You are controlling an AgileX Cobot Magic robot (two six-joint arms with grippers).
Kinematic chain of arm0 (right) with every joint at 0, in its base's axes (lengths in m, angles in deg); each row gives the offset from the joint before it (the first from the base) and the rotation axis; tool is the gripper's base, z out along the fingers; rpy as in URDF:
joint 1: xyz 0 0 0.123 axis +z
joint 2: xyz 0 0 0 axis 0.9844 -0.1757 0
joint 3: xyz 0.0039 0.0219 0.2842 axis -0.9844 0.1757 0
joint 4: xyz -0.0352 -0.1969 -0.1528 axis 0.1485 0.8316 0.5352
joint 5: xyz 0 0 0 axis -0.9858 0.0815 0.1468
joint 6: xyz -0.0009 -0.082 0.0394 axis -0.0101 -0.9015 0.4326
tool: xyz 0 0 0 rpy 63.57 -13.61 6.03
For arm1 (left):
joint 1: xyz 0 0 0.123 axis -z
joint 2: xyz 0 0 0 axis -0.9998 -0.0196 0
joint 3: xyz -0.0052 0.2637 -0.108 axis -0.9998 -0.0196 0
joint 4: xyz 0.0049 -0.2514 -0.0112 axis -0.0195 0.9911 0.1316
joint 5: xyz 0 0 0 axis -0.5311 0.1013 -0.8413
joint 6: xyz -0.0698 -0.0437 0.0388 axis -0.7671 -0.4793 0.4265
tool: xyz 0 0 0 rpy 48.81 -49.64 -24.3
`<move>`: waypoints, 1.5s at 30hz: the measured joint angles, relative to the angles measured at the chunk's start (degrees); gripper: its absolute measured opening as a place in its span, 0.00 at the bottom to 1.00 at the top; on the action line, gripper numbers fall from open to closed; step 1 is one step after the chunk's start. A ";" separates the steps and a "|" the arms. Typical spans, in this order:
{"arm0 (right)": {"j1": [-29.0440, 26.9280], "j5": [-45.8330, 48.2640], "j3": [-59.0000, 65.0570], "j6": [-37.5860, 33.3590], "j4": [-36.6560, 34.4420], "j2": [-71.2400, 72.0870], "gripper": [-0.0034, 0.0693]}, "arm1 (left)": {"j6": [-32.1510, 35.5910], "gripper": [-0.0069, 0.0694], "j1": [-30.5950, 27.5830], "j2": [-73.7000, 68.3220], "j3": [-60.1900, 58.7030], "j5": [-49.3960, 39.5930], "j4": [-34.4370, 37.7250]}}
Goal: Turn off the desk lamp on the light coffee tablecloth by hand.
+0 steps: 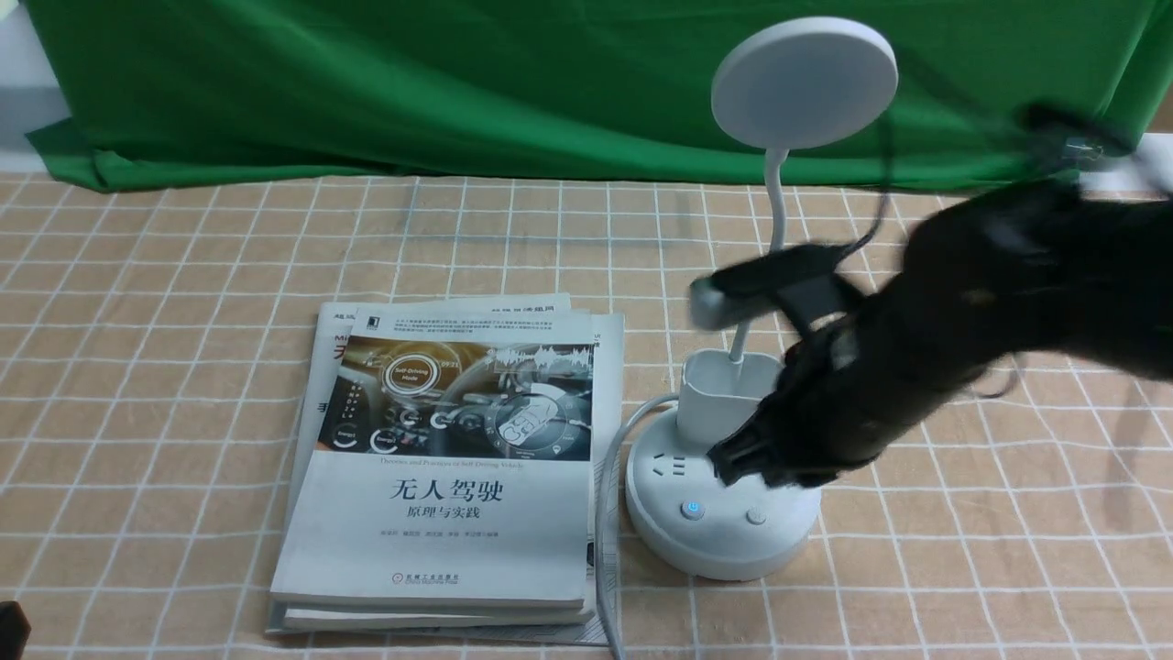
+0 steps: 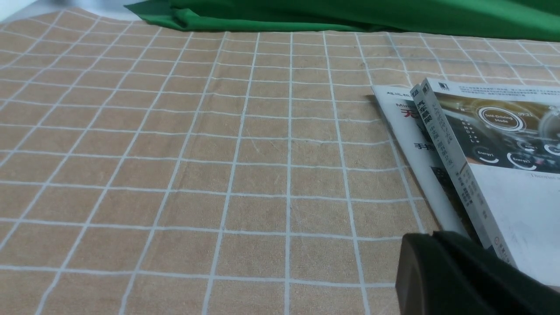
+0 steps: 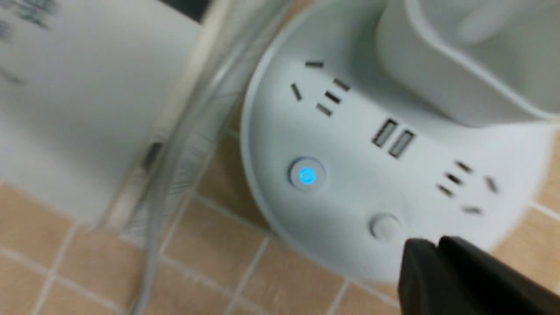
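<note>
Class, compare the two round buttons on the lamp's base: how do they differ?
The left button glows blue with a power symbol; the other button is plain and unlit. The lit one sits clear; the plain one lies beside the right end effector. Both are small and round.
</note>
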 joint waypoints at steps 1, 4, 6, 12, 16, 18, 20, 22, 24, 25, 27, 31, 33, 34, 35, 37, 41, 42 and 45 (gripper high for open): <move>0.00 -0.48 1.47 0.45 0.00 2.36 0.11 | 0.00 0.10 0.00 0.00 0.00 0.00 0.00; 0.00 -2.15 8.29 1.19 0.05 11.96 0.11 | 0.00 0.10 0.00 0.00 0.00 0.00 0.00; 0.00 -2.60 11.87 1.39 0.05 16.98 0.11 | 0.00 0.10 0.00 0.00 0.00 0.00 0.00; 0.00 -2.47 19.36 1.86 0.07 30.07 0.11 | 0.00 0.10 0.00 0.00 0.00 0.00 0.00; 0.00 -3.25 19.90 1.86 0.07 36.08 0.12 | 0.00 0.10 0.00 0.00 0.00 0.00 0.00; 0.00 -4.23 19.90 1.86 0.12 38.42 0.13 | 0.00 0.10 0.00 0.00 0.00 0.00 0.00; 0.00 -4.90 19.94 1.86 0.11 40.02 0.13 | 0.00 0.10 0.00 0.00 0.00 0.00 0.00; 0.00 -5.45 19.94 1.86 0.11 41.23 0.14 | 0.00 0.10 0.00 0.00 0.00 0.00 0.00; 0.00 -5.96 20.02 1.98 0.52 42.07 0.14 | 0.00 0.10 0.00 0.00 0.00 0.00 0.00; 0.00 -6.42 20.23 1.86 0.82 42.41 0.13 | 0.00 0.10 0.00 0.00 0.00 0.00 0.00; -0.32 -7.50 21.53 1.81 1.79 43.83 0.10 | 0.00 0.10 0.00 0.00 0.00 0.05 0.00; -5.68 -12.16 28.07 1.64 2.15 50.41 0.09 | 0.00 0.10 0.00 0.00 0.00 0.05 0.00; -9.99 -16.62 33.71 1.64 2.31 55.60 0.09 | 0.00 0.10 0.00 0.00 0.00 0.05 0.00; -12.13 -19.17 36.85 1.64 2.64 58.49 0.09 | 0.00 0.10 0.00 0.00 0.00 0.05 0.00; -14.16 -21.49 40.04 1.64 2.64 61.54 0.09 | 0.00 0.10 0.00 0.00 0.00 0.05 0.00; -17.42 -24.86 45.58 1.10 2.64 67.44 0.09 | 0.00 0.10 0.00 0.00 0.00 0.05 0.00; -22.00 -27.69 55.72 -1.35 3.00 80.67 0.09 | 0.00 0.10 0.00 0.00 0.00 0.05 0.00; -22.47 -27.75 56.54 -1.77 3.00 81.85 0.09 | 0.00 0.10 0.00 0.00 0.00 0.05 0.00; -24.02 -27.91 61.40 -3.39 3.02 88.75 0.09 | 0.00 0.10 0.00 0.00 0.00 0.05 0.00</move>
